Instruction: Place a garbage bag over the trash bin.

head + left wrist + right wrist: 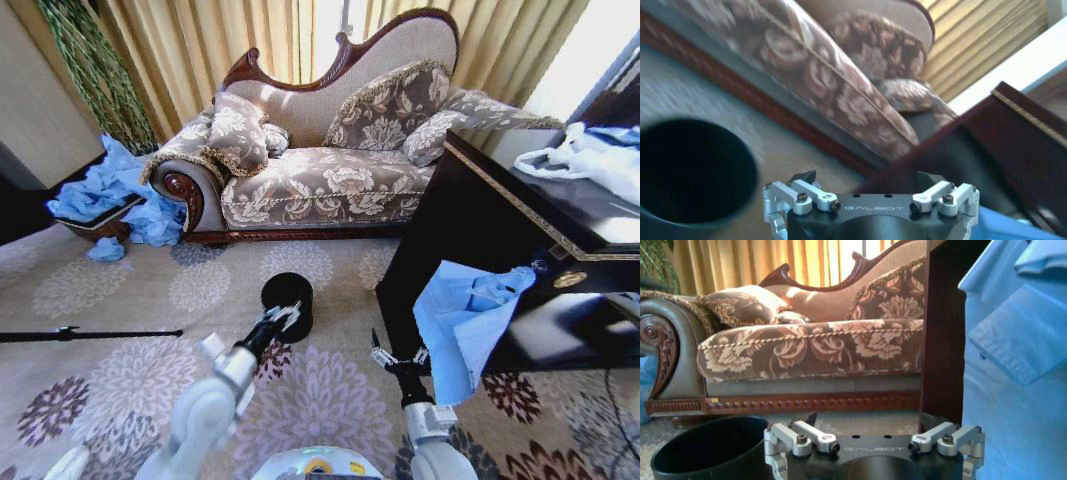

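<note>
The thin, limp garbage bag (462, 325) is hanging off the dark table (500, 215) edge beside the floor-standing trash bin (287, 300), likely needing an edge pinch, while both the left tool (281, 316) and right tool (392, 357) are gaping wide, empty.

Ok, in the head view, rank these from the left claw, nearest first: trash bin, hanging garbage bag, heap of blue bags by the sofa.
From the left claw:
1. Trash bin, right at the claw on the carpet.
2. Garbage bag, draped off the dark cabinet on the robot's right.
3. Heap of blue bags, far left beside the sofa.
</note>
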You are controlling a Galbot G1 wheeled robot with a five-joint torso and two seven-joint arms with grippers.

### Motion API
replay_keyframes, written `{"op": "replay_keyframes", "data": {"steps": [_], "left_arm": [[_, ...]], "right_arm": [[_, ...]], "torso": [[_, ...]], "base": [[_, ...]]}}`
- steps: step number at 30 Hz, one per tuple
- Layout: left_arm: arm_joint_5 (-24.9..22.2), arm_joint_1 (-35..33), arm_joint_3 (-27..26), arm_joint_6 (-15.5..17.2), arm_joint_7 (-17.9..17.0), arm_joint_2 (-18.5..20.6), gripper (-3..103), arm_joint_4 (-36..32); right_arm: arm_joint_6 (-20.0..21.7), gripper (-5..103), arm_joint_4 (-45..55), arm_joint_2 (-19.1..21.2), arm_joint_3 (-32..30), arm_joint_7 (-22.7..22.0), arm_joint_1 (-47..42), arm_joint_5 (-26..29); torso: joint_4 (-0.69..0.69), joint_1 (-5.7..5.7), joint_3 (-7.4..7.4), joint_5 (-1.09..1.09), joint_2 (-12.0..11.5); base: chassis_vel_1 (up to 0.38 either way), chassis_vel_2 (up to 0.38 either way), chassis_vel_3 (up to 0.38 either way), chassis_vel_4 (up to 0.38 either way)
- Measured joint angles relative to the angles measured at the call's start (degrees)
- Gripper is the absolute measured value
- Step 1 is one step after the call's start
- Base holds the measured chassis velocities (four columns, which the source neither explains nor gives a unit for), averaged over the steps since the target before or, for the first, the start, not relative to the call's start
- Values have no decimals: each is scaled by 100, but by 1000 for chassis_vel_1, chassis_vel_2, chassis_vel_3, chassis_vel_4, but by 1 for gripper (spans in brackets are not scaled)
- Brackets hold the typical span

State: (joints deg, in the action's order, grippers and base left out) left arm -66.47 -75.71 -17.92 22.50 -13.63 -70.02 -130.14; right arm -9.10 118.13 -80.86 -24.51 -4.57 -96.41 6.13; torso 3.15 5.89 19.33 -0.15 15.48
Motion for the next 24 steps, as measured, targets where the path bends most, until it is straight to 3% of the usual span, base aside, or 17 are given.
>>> {"op": "replay_keyframes", "data": {"steps": [1, 4, 7, 11, 16, 24], "left_arm": [[0, 0, 0, 0, 0, 0, 100, 0], [-930, 775, 633, 105, -372, 96, 100, 367], [-1265, 1186, 966, 104, -469, 104, 100, 592], [-1858, 2219, 1811, 68, -624, -40, 100, 1130], [-2066, 2745, 2220, 72, -692, -158, 100, 1403], [-2397, 3621, 2795, 55, -751, -798, 100, 2093]], "right_arm": [[0, 100, 0, 0, 0, 0, 0, 0], [-5, 100, -119, 51, 9, 1, 138, 51], [2, 100, -172, 80, 26, 1, 184, 92], [-20, 100, -312, 113, 31, 3, 264, 124], [-44, 100, -355, 110, 9, 4, 256, 112], [-76, 100, -468, 96, -83, -15, 290, 113]], "torso": [[0, 0, 0, 0, 0], [-1, 0, 0, 0, 0], [-2, 0, 0, 1, 0], [-1, 1, 0, 1, 0], [-1, 0, 0, 1, 0], [0, 0, 0, 0, 0]], "base": [[0, 0, 0, 0], [0, 0, 0, 0], [0, 0, 0, 0], [0, 0, 0, 0], [0, 0, 0, 0], [0, 0, 0, 0]]}}
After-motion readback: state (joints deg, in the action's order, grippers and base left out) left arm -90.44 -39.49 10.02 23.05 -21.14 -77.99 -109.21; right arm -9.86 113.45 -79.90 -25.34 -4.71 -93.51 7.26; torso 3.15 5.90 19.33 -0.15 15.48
